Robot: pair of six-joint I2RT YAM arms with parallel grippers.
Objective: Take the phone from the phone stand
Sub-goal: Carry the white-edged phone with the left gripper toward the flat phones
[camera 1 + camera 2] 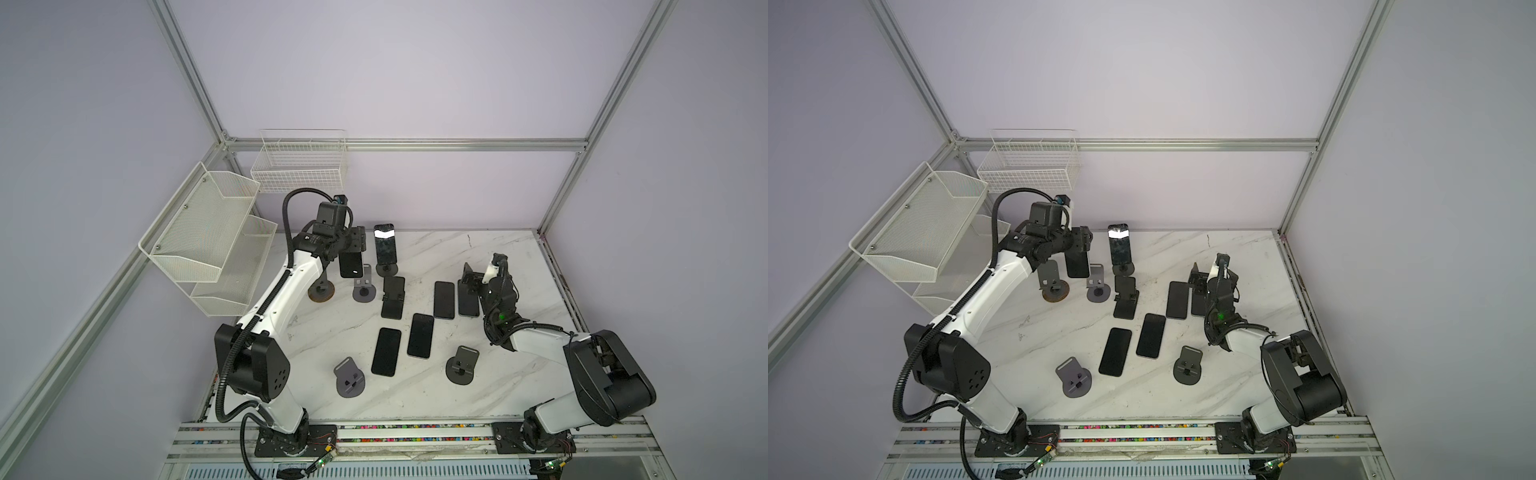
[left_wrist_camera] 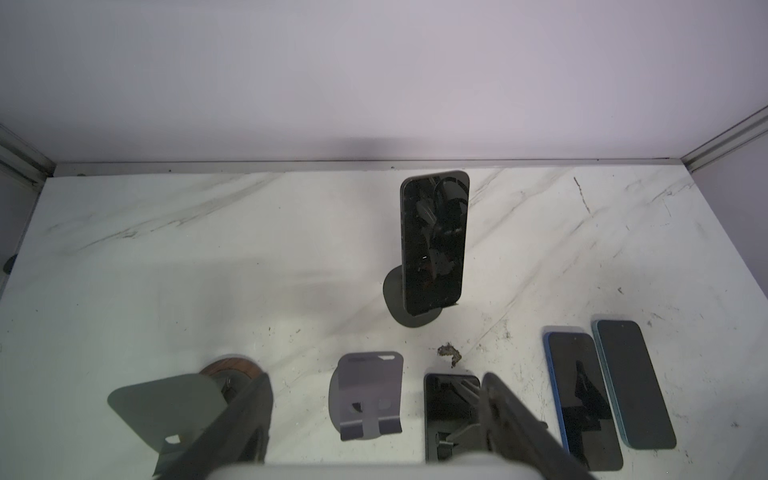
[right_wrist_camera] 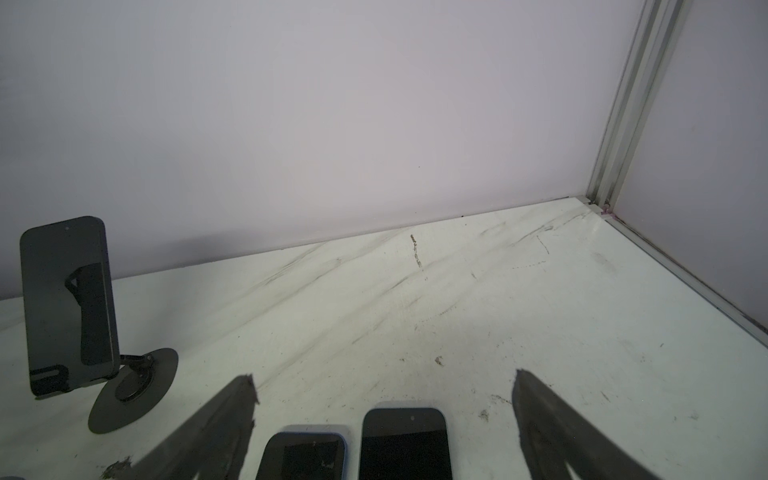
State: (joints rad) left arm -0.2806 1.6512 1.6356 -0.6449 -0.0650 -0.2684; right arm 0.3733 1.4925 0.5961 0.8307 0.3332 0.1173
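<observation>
Left gripper (image 1: 354, 245): jaws clamped across the sides of the held phone (image 1: 351, 266). The phone hangs roughly upright in the air, below the fingers. It sits over the gap between 2 empty stands, the wood-base stand (image 1: 322, 291) and the grey stand (image 1: 363, 289), and in both top views it looks clear of both (can't tell which of the 2 it came off).

In the left wrist view the fingers (image 2: 249, 415) stand wide apart with only a blurred pale band between them at the frame edge. The grip is therefore read from the top views.

Right gripper (image 3: 384, 376): jaws wide apart with nothing between them. It hovers well above the flat phones (image 1: 444, 299) on the right of the table (image 1: 519, 374).

Step, as I judge it: this phone is already off its stand, so the carry and put-down are in hand. The next move calls for:
- swinging the phone toward bare marble
- bringing it low and tipping it flat
- opening the jaws only once it rests on the table

Watch out for 2 things:
- The stand tops lie right under the phone's lower edge.
- The standing phone (image 1: 384, 245) leans on its round stand (image 1: 386, 270) just beside the left gripper at the back. A sideways sweep could knock it over.

That standing phone looks like the 1 remaining to be removed.
</observation>
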